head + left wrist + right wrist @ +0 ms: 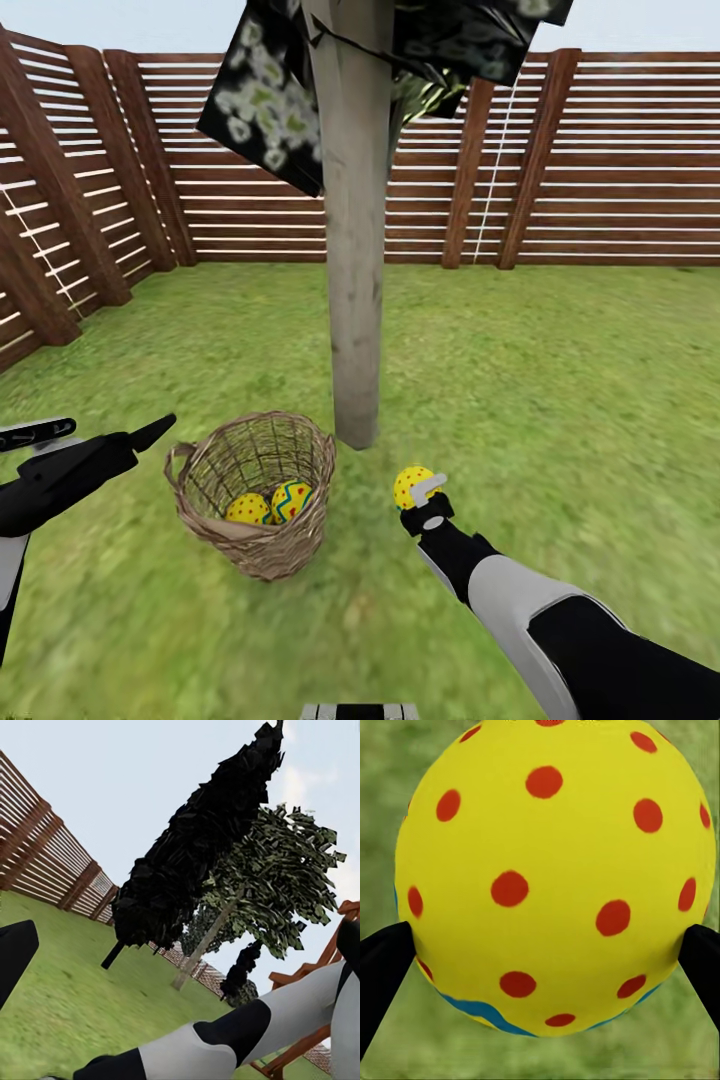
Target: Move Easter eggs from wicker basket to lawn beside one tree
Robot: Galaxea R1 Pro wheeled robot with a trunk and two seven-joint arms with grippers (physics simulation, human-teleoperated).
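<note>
Head view: right gripper [420,490] clamped on one Easter egg [411,485], low over lawn [560,400] just near-right of tree [355,300]. Two eggs [270,503] left in wicker basket [255,490], near-left of trunk. Left gripper [110,435] idle, fingers apart; none placed yet.

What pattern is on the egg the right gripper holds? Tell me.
Yellow egg with red dots and a blue band, clearest in the right wrist view.

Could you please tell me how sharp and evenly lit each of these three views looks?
Head view: flat light, the wicker basket casts no shadow, grass smeared. Left wrist view: tilted horizon, black tree a silhouette. Right wrist view: Easter egg crisp, lawn behind it blurred.
</note>
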